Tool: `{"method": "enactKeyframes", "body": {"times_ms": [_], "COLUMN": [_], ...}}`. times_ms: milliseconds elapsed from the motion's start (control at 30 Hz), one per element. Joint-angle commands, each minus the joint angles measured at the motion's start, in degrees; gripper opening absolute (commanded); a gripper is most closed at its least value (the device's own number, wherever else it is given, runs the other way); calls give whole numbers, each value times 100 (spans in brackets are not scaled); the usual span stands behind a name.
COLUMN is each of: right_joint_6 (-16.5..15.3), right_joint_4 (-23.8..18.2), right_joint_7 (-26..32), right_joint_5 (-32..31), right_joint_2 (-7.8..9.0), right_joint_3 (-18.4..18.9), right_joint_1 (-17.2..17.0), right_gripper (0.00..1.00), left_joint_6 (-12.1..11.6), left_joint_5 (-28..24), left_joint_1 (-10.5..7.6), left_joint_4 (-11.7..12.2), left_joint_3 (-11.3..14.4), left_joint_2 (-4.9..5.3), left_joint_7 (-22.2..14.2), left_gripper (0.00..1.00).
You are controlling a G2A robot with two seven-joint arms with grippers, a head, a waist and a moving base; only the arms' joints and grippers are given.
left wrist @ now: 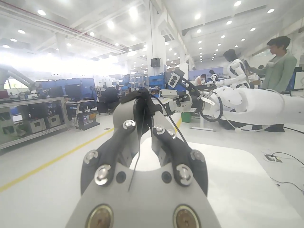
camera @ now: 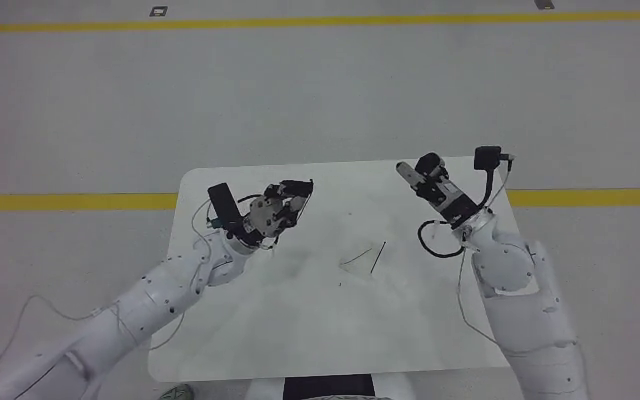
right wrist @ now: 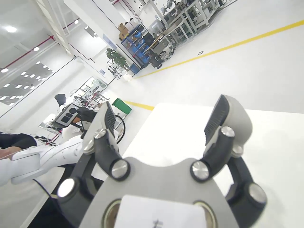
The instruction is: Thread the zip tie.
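My left gripper (left wrist: 143, 98) is shut on a thin black zip tie (left wrist: 139, 147). One strand hangs back over the gripper body and another (left wrist: 175, 126) bends off to the side. In the top view this gripper (camera: 297, 189) is raised over the table's far left part. My right gripper (right wrist: 163, 117) is open with nothing between its ribbed pads (right wrist: 216, 116). It hovers at the far right of the table (camera: 405, 171), tips turned toward the left arm, and it also appears beyond the left gripper (left wrist: 169, 94).
Two more loose zip ties (camera: 378, 256) (camera: 355, 260) lie near the middle of the white table (camera: 300, 330). A black cable (camera: 436, 240) loops beside the right arm's wrist. Yellow floor lines run behind the table.
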Motion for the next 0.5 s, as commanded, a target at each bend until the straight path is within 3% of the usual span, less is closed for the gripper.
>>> {"method": "enactKeyframes", "body": {"times_ms": [0,467], "right_joint_6": [0,0], "right_joint_4": [0,0], "right_joint_7": [0,0], "right_joint_5": [0,0], "right_joint_2": [0,0], "right_joint_3": [0,0], "right_joint_1": [0,0], "right_gripper": [100,100], "left_joint_6": [0,0], "left_joint_5": [-36,146], "left_joint_1": [31,190], "left_joint_4": [-215,-657], "left_joint_3": [-21,28], "left_joint_2": [-5,269], "left_joint_7": [-89,46], "left_gripper": [0,0]}}
